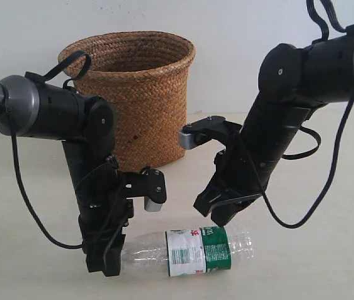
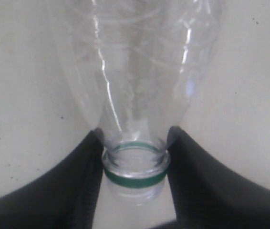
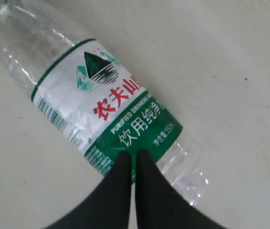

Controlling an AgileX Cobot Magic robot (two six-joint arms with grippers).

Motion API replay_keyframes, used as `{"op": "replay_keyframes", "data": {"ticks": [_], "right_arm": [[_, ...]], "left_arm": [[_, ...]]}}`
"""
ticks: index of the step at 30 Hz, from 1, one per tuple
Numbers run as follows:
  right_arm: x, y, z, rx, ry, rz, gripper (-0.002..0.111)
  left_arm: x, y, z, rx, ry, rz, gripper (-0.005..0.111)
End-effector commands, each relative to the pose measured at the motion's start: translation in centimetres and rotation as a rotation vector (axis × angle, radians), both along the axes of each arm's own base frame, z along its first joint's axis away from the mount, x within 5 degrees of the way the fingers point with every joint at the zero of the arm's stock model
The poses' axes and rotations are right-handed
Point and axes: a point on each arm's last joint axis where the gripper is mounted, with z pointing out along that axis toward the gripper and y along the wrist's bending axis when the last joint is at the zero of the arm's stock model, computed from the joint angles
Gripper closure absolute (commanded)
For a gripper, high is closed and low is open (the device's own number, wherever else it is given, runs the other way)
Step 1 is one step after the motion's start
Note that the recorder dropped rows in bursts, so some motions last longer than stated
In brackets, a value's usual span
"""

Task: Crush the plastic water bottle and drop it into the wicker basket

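The plastic water bottle (image 1: 196, 250) lies on its side on the table, clear with a green-and-white label. Its open neck shows only a green ring (image 2: 135, 179); no cap is visible. My left gripper (image 1: 106, 259) is shut on the bottle's neck, with one black finger on each side of it (image 2: 136, 134). My right gripper (image 1: 217, 219) is shut and holds nothing. Its tips sit over the green end of the label (image 3: 134, 155), at the bottle's (image 3: 101, 105) upper side. The wicker basket (image 1: 139, 94) stands upright behind both arms.
The pale tabletop (image 1: 327, 250) extends around the bottle. Black cables (image 1: 27, 206) hang from both arms. A white wall rises behind the basket.
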Motion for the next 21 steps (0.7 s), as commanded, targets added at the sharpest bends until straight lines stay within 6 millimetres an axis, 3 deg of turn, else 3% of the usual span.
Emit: {"op": "replay_keyframes", "data": {"ticks": [1,9,21], "right_arm": [[0.0,-0.1,0.3,-0.019,-0.002,0.007,0.108],[0.4,-0.3,-1.2,-0.074,0.027,-0.012,0.108],[0.4,1.0,-6.8,-0.134,0.156,0.004,0.108]], "left_arm": [[0.0,-0.3,0.2,-0.005,-0.007,-0.002,0.103],[0.0,-0.3,0.2,-0.005,-0.007,0.0,0.103],[0.0,-0.3,0.2,-0.005,-0.007,0.002,0.103]]}}
